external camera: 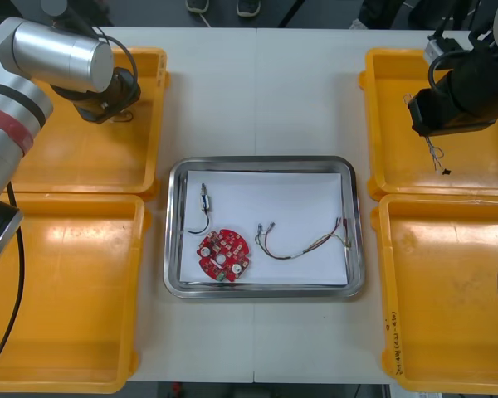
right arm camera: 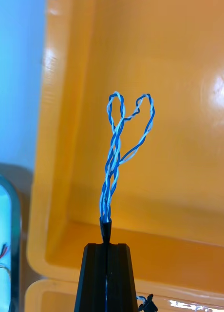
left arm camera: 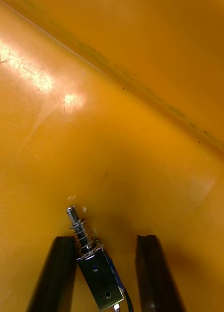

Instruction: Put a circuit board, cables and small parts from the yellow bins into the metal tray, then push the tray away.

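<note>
Circuit board (external camera: 223, 256) inside tray (external camera: 266, 161) between bins (external camera: 83, 162)

A: Is there any text here that I can log?
B: You have one candidate: a short line of dark writing (external camera: 392, 338) on the rim of the yellow bin (external camera: 385, 274) just right of the metal tray (external camera: 176, 249), the nearer of the two bins on that side. You won't make out a single character of it.
A: And inside the tray?
B: You'll see pale marks on the red circuit board (external camera: 224, 255), but no letter or number you can read.
</note>
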Robot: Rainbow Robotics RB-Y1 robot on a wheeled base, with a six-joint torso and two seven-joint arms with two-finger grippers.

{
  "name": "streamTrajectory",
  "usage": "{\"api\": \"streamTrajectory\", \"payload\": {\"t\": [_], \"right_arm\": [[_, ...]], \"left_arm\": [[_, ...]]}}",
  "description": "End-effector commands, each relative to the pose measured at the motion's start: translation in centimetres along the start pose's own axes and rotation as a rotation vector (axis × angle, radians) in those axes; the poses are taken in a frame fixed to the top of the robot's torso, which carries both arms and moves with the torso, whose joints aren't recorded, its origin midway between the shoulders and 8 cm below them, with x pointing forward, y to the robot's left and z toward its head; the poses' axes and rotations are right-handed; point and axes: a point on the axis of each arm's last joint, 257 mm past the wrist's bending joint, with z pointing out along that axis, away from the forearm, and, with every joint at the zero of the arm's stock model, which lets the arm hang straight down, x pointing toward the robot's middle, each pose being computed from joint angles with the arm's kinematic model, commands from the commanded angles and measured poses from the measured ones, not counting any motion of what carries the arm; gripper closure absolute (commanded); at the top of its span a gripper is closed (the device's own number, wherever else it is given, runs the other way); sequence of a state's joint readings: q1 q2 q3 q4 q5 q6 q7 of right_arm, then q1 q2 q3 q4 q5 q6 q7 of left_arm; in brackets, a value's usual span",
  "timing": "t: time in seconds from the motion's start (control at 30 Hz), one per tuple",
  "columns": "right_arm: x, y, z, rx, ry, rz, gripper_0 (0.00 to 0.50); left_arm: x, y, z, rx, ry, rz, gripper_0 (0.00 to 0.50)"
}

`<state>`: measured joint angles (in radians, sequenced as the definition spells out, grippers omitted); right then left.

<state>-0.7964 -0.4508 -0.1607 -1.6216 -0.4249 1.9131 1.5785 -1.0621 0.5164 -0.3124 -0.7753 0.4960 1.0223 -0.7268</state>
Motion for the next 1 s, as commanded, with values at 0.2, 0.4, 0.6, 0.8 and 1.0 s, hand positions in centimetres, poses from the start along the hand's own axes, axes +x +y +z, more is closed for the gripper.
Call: {"api": "streamTrajectory", "payload": {"t": [0.2,0.4,0.6,0.8,1.0], "right_arm": [[-2.4,1.7,-5.6,-0.066,-0.155,-0.131,0.500],[-2.0,4.0,-6.5,-0.128,-0.155,-0.227,0.500],[-0.9,7.4,-7.4,-0.143,-0.157,-0.389,0.500],[1.0,11.9,-7.1,-0.129,-0.149,-0.600,0.500],[3.8,15.9,-5.9,-0.138,-0.114,-0.812,0.500]], "left_arm": [[-0.3,-3.2,-1.0,0.045,-0.012,0.088,0.500],[-0.8,-3.0,-1.2,0.051,-0.014,0.078,0.500],[-2.0,-2.2,-2.1,0.050,-0.003,0.050,0.500],[-3.4,-1.5,-3.9,0.034,0.007,0.045,0.500],[-4.3,-0.6,-5.8,0.014,0.029,0.046,0.500]]}}
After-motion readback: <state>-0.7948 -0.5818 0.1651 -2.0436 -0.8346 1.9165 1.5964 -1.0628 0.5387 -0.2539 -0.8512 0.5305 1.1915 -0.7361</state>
